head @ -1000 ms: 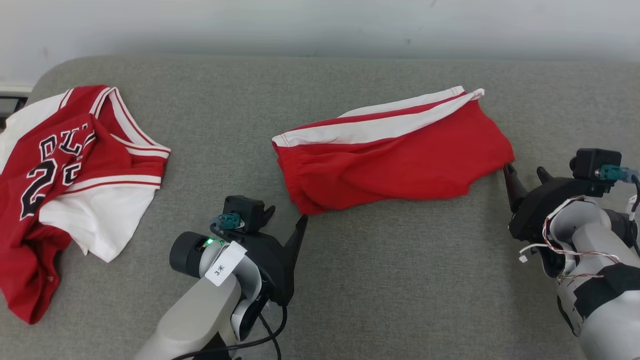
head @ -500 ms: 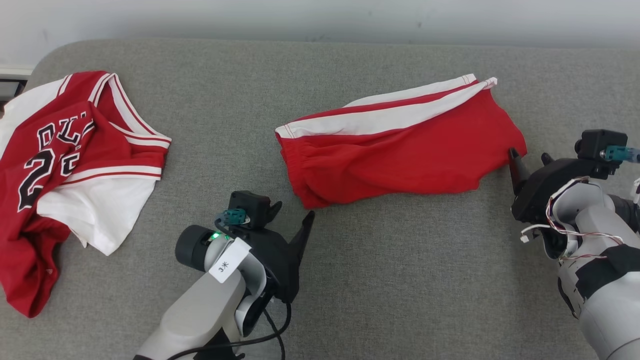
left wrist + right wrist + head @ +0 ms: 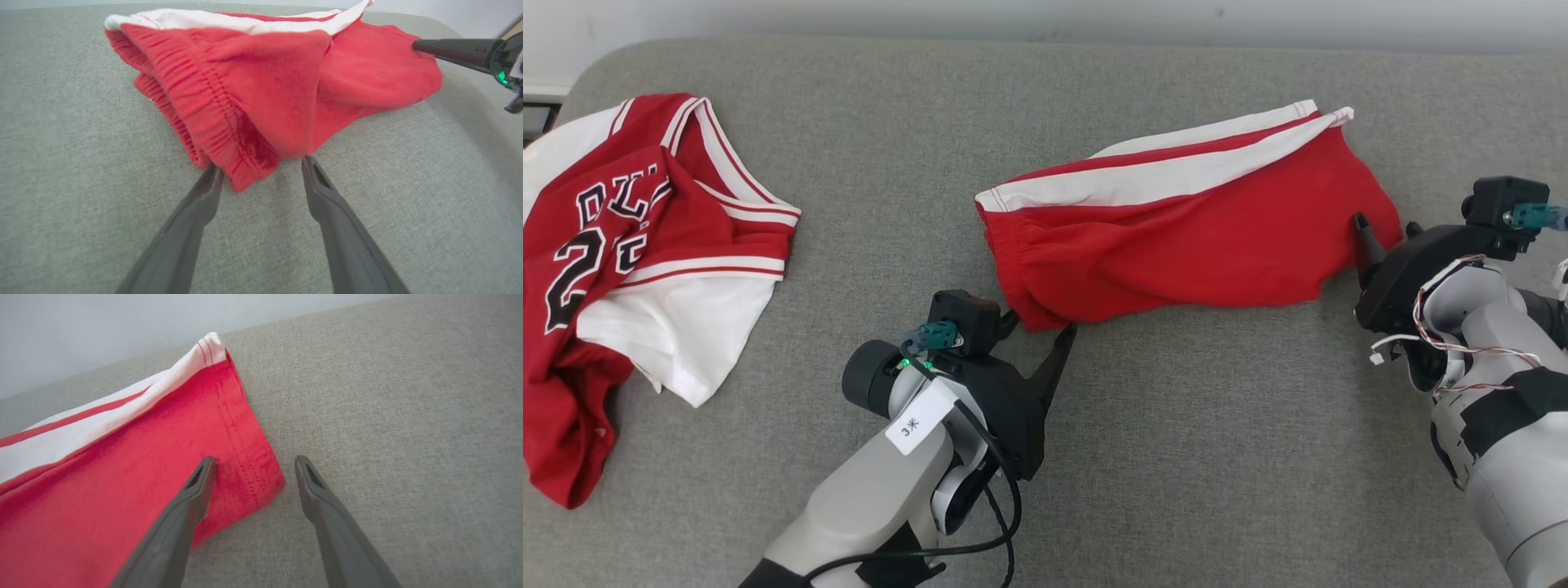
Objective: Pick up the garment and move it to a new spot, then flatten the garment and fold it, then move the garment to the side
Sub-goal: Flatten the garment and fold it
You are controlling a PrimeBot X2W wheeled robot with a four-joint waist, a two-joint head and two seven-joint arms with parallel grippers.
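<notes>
Pick-up step. The red shorts (image 3: pixel 1176 237) lie centre-right on the grey cushion (image 3: pixel 1176 457). The left gripper (image 3: pixel 1041 324) and right gripper (image 3: pixel 1383 224), both wide open and empty, straddle the near-left and near-right corners. Next: close both, then lift.

The place looks like a robot test room or a lab more than a home. The work surface (image 3: pixel 1176 457) is a wide pad covered in plain grey cloth with rounded corners, and it stands against a plain pale wall (image 3: pixel 1013 16). On it lie two sport clothes, red shorts (image 3: pixel 1176 237) and a red and white jersey (image 3: pixel 645 245), well apart like samples. The left arm (image 3: pixel 866 506) carries a small paper label (image 3: pixel 913 425) with a handwritten mark. The right arm (image 3: pixel 1503 506) has loose thin wires (image 3: pixel 1429 343) and black tape (image 3: pixel 1503 408) on its shell, as equipment under trial often has.
</notes>
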